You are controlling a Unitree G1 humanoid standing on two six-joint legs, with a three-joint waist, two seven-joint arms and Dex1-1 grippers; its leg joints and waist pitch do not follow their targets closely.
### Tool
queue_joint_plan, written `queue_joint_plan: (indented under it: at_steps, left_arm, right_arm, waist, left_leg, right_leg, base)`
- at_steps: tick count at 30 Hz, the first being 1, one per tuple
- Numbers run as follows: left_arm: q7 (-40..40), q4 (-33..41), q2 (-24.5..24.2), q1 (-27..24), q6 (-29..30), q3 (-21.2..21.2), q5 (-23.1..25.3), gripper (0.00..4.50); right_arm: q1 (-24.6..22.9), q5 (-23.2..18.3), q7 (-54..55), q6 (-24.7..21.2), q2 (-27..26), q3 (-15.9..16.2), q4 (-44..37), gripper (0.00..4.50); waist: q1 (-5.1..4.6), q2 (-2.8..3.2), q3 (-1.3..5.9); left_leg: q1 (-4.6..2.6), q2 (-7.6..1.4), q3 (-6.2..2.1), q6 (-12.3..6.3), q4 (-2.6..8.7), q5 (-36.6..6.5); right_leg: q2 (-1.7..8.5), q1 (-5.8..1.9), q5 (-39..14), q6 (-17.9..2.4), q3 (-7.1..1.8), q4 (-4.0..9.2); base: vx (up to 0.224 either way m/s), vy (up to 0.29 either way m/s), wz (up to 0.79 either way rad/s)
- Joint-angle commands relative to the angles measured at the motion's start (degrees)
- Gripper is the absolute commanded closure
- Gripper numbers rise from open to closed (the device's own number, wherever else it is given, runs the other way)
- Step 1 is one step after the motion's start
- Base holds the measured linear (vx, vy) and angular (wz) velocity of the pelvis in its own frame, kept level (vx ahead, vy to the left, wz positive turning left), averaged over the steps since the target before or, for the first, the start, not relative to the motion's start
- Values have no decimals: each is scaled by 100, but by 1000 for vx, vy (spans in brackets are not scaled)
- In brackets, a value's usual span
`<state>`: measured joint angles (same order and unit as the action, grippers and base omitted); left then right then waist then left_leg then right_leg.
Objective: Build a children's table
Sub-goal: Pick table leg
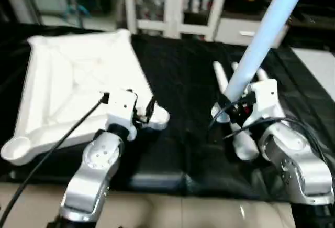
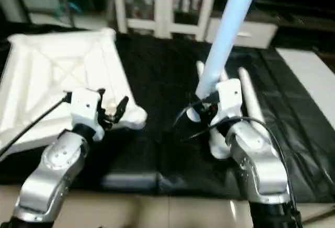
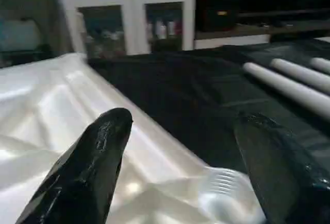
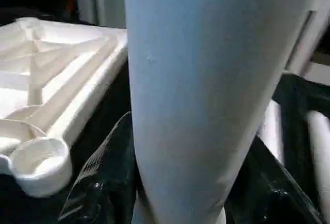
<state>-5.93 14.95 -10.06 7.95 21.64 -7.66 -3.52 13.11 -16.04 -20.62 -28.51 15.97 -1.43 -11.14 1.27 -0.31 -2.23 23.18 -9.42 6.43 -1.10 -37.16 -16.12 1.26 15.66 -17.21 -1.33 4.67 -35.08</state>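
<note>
Across the worktop lies a black cloth (image 1: 183, 81), wrinkled in places, and on its left part rests the tabletop (image 1: 73, 76), underside up, its X ribs and rounded corner sockets showing. Beyond the tabletop, at the back of the room, stands a white cabinet (image 1: 175, 2) with glass doors and small bottles behind them; to the right of it is a low white drawer unit (image 1: 246, 29) under a dark recess. A pale floor (image 1: 183, 212) shows at the near edge of the cloth.

Right of the tabletop, well apart from it, the right gripper (image 1: 235, 102) has its jaws closed around the lower part of one white tube leg (image 1: 267, 34), which rises tilted up and away to the right. Three more legs (image 2: 251, 99) lie on the cloth just behind that gripper. The left gripper (image 1: 144, 110) hovers with jaws wide apart and holding nothing over the tabletop's near right corner socket (image 1: 157, 118).
</note>
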Motion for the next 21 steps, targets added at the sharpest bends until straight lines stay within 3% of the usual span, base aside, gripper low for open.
queue_joint_plan:
  at_steps: [1,2,3,4,5,6,7,8,9,10,11,12,14,15,16,17,18,19,20,21]
  left_arm:
    - [-38,66,-67,0,79,72,67,82]
    - [-45,70,-73,-2,90,79,67,82]
    - [-45,70,-73,-2,90,79,67,82]
    - [-44,76,-84,-5,98,81,60,82]
    - [-49,82,-90,-7,101,85,54,82]
    - [-54,84,-95,-7,103,90,54,82]
    - [-60,84,-99,-7,105,95,55,82]
    - [-60,84,-99,-7,105,95,55,82]
    - [-77,81,-105,2,107,104,53,82]
    - [-90,80,-106,7,108,109,48,82]
    - [-90,80,-106,7,108,109,48,82]
    - [-100,77,-107,12,109,113,45,82]
    - [-123,49,-134,26,109,122,70,82]
    - [-146,30,-137,26,115,137,80,82]
    - [-158,22,-134,25,120,144,81,82]
    - [-292,20,-138,8,149,158,-50,82]
    - [-624,17,-231,-34,95,110,-243,82]
    - [-635,17,-235,-36,91,108,-247,82]
    - [-635,17,-235,-36,91,108,-247,82]
    - [-1051,-23,-435,-81,-63,-3,-337,55]
  right_arm:
    - [2,-21,-88,33,-56,147,-128,261]
    - [-8,-13,-105,37,-59,170,-129,261]
    - [-8,-13,-105,37,-59,170,-129,261]
    - [-5,-32,-116,28,-75,170,-120,261]
    - [0,-38,-122,28,-79,175,-114,261]
    - [8,-46,-129,30,-79,181,-108,261]
    - [15,-51,-136,34,-74,189,-104,261]
    - [15,-51,-136,34,-74,189,-104,261]
    - [18,-46,-136,38,-78,200,-102,261]
    - [16,-51,-131,36,-87,197,-101,261]
    - [16,-51,-131,36,-87,197,-101,261]
    - [15,-54,-128,34,-94,195,-100,261]
    - [1,-79,-109,5,-128,154,-105,261]
    - [-3,-84,-108,5,-128,147,-109,261]
    - [-4,-85,-110,10,-123,147,-110,261]
    - [6,-140,-140,6,-115,103,-108,261]
    - [26,-262,-252,-4,-70,35,-112,261]
    - [26,-266,-256,-5,-69,33,-112,261]
    - [26,-266,-256,-5,-69,33,-112,261]
    - [52,-398,-476,-52,28,4,-114,261]
  waist:
    - [-97,220,147]
    - [-260,251,181]
    - [-259,192,370]
    - [-283,181,346]
    - [-257,127,258]
    - [-281,46,246]
    - [-265,-124,213]
    - [-105,-423,198]
    - [90,-438,315]
    - [190,-376,320]
    - [169,-373,279]
    - [155,-224,221]
    - [135,-58,218]
    - [-30,136,164]
    - [-82,232,239]
    - [-172,247,260]
    - [-303,194,384]
    - [-303,194,384]
    - [-238,103,381]
    - [-240,-97,467]
  left_leg:
    - [-376,-427,-248,-442,657,164]
    - [-603,-727,-567,-697,815,-501]
    - [-1149,-977,-835,-1430,703,-877]
    - [-1089,-938,-807,-1658,683,-647]
    - [-908,-804,-588,-1882,750,-491]
    - [-835,-752,-503,-1910,799,-583]
    - [-694,-501,-238,-1607,786,-1031]
    - [-313,69,163,-1007,388,-1579]
    - [-14,158,83,-598,-338,-614]
    - [119,138,31,-484,-416,-294]
    - [256,145,-18,-417,-450,-117]
    - [252,13,-64,-228,-208,306]
    - [62,-84,-3,-217,227,472]
    - [-283,-364,-140,-170,686,-600]
    - [-620,-505,-323,-199,738,-937]
    - [-932,-677,-490,-311,791,-1325]
    - [-1164,-832,-794,-1501,628,316]
    - [-1164,-832,-794,-1501,628,316]
    - [-1046,-809,-707,-2241,440,2219]
    - [-772,-463,-554,-2188,141,3843]
  right_leg:
    - [143,-28,-665,-885,132,203]
    - [86,210,-831,-693,144,-235]
    - [288,693,-548,-70,-66,-644]
    - [311,766,-360,127,-90,-718]
    - [325,811,-74,330,-83,-751]
    - [345,785,93,318,-121,-687]
    - [464,665,416,124,-272,-231]
    - [754,227,-844,-87,-683,466]
    - [1260,-253,-2802,-254,-1093,716]
    - [1306,-343,-2888,-366,-1153,696]
    - [1238,-368,-2733,-463,-1142,656]
    - [1045,-320,-2102,-1125,-835,649]
    - [696,-210,-1834,-1216,-497,620]
    - [348,-55,-1736,-898,-154,439]
    - [241,148,-1387,-857,-95,233]
    - [241,377,-1009,-853,-82,12]
    - [337,754,26,-238,-127,-403]
    - [337,754,26,-238,-127,-403]
    - [506,933,563,186,-288,-404]
    - [788,827,1749,196,-565,-70]
  base:
    - [120,58,-3]
    - [141,73,4]
    - [141,73,4]
    - [151,10,13]
    - [104,4,4]
    - [142,-37,4]
    - [78,-39,0]
    - [61,-109,2]
    - [23,-68,2]
    - [85,-97,-3]
    - [114,-51,-7]
    - [114,-51,-7]
    - [118,16,-1]
    - [129,47,1]
    - [160,72,6]
    - [169,61,5]
    - [169,61,5]
    - [149,47,6]
    - [97,15,-5]
    - [118,1,-3]
